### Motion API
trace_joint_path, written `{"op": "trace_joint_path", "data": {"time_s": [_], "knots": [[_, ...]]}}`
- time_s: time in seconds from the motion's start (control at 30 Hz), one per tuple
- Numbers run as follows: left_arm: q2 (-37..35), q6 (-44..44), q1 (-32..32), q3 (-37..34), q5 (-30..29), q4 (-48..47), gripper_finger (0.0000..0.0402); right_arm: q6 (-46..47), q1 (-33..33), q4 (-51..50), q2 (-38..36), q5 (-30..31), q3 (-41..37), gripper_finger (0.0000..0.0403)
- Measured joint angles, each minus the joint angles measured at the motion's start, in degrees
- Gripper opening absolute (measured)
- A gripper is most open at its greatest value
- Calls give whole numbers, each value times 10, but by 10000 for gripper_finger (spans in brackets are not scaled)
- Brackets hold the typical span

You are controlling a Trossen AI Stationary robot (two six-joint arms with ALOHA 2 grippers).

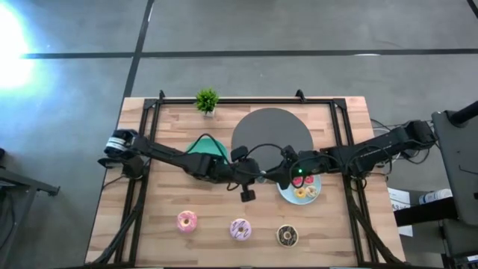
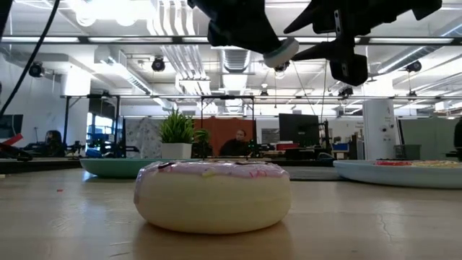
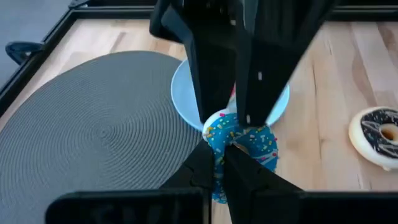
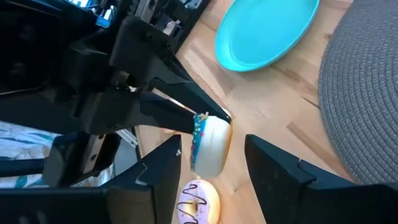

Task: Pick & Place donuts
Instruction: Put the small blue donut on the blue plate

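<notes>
While both arms reach in toward the middle of the table (image 1: 172, 149), the work looks to be at a handover or a carry of one mini donut. The left gripper (image 3: 219, 163) has its fingers pinched closed on the teal donut (image 3: 244, 142), a small ring with sprinkles and a pale underside, and holds it in the air just beside the light-blue plate (image 1: 286, 196). The right gripper (image 4: 211, 165) faces it from the other side with its fingers partly open, the same teal donut (image 4: 208, 144) sitting in the gap between them but not yet touched. On the light-blue plate lie a few mini donuts (image 1: 305, 190), red and yellow by the look of them, though I cannot count them under the arm. Along the near edge of the table three larger donuts sit in a row, well apart: the pink donut (image 1: 187, 220), the sprinkled donut (image 1: 240, 229) and the chocolate donut (image 1: 287, 235). A green plate (image 1: 202, 144) lies partly under the left arm, next to the round grey mat (image 1: 269, 131). My guess is that the right gripper must next close squarely on the ring before the left one lets go; a loose pinch on so small a toy could drop it short of the plate.
</notes>
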Motion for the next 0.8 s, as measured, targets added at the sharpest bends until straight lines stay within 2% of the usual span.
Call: {"op": "trace_joint_path", "data": {"time_s": [0.33, 0.53, 0.7, 0.8], "knots": [[10, 12, 4, 14, -1, 5, 2, 0, 0, -23, 0, -1, 0, 160], [11, 12, 4, 13, 2, 12, 20, 2, 0, -44, 0, -3, 1, 94], [11, 9, 4, 13, 2, 15, 62, 2, 0, -49, 0, -3, 1, 29], [11, -1, 3, 13, 3, 19, 94, 10, 0, -57, 0, -2, 1, 15]]}}
